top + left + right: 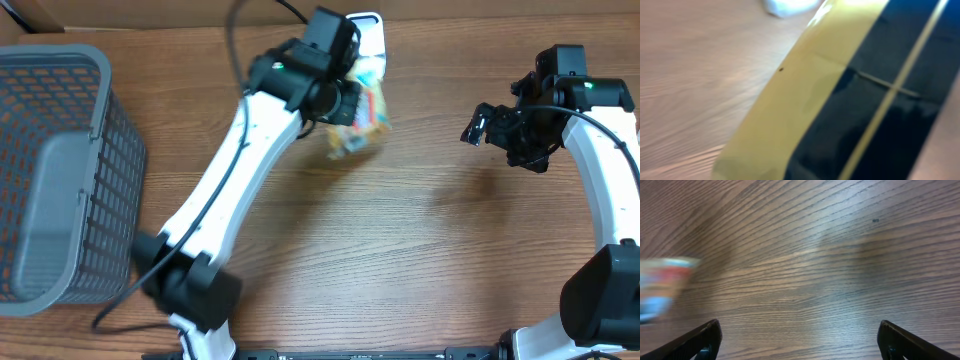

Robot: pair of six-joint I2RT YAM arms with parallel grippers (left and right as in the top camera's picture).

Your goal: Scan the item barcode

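The left fingers [348, 102] are closed on a colourful packet [362, 112] in the upper middle of the overhead frame, just below a white object [368, 24] at the top edge. In the left wrist view its yellow and dark blue wrapper fills most of the frame, blurred. The right fingers [701, 339] stand wide apart, holding nothing, over the wooden surface [400, 230] at the right, well apart from the packet; a grey mesh basket [60, 170] sits at far left.

Open tabletop [400, 250] at centre and right; 1 basket [120, 170] blocks the left, packet [365, 115] apparently hanging mid-back.
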